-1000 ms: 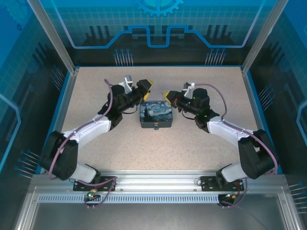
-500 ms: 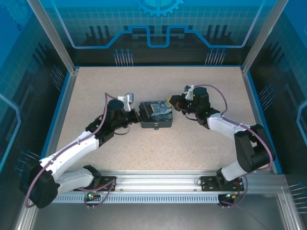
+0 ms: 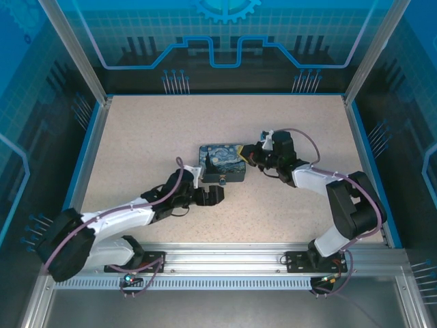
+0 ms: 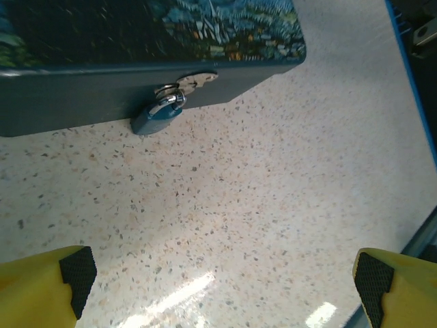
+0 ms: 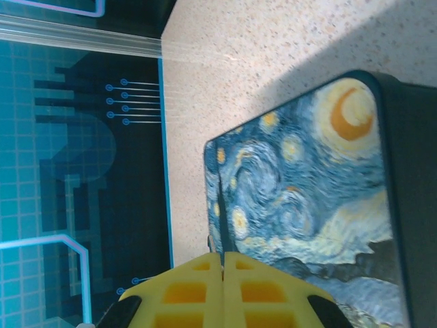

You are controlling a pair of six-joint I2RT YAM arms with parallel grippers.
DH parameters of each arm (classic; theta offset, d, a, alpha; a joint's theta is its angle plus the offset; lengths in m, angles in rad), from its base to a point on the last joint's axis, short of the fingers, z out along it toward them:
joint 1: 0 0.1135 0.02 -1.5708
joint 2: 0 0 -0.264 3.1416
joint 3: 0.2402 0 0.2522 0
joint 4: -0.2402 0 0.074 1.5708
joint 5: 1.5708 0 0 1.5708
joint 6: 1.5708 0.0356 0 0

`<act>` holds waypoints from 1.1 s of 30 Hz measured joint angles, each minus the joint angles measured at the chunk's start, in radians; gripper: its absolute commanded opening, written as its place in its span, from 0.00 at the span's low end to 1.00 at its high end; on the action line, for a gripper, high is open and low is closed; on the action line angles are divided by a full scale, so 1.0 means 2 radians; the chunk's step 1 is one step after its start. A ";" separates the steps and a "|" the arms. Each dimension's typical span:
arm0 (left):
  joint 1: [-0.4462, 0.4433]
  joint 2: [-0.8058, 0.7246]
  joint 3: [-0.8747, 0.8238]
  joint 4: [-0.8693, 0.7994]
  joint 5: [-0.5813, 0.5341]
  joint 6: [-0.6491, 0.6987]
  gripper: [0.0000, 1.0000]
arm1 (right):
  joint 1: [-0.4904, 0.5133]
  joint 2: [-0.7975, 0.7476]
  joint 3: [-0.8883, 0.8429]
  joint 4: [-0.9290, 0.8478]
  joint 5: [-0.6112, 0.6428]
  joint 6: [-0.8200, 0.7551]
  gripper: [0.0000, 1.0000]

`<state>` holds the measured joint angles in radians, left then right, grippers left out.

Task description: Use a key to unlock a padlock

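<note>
The painted box (image 3: 220, 162) sits around the middle of the table (image 3: 136, 137), so I'll place everything off that.

The padlock (image 4: 158, 115) hangs on the box's front wall, the side facing the arm bases. Its silver shackle is hooked through the little metal hasp (image 4: 194, 80) just under the lid edge. The blue body tilts down and to the side against the wall. Its bottom end is right at the table line, and I can't tell if it actually touches.

The left tool (image 4: 225, 273) is moving low in front of the box, a bit back from that front wall and pointed at the lock. Its yellow fingers (image 4: 41, 287) are spread wide apart with nothing between them but bare speckled table.

The right tool (image 5: 222, 273) is up at the box's right side, near the far corner. Its fingers are pressed tight together, pinching the key (image 5: 220, 229). The key shows as a thin dark sliver poking out from the fingertips along the edge of the swirly lid. It's well apart from the padlock.
</note>
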<state>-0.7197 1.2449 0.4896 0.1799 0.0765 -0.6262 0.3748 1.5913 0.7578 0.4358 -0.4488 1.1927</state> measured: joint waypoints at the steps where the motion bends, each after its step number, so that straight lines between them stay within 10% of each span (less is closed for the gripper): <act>1: -0.003 0.013 0.000 0.009 -0.005 0.003 0.99 | 0.001 0.003 -0.002 0.000 0.000 0.000 0.00; 33: -0.014 0.286 0.035 0.352 -0.106 0.055 0.99 | 0.010 0.061 0.011 0.016 0.013 0.009 0.00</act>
<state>-0.7475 1.8172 0.5606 0.8841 -0.1349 -0.5163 0.3939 1.7142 0.7799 0.4686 -0.4236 1.2106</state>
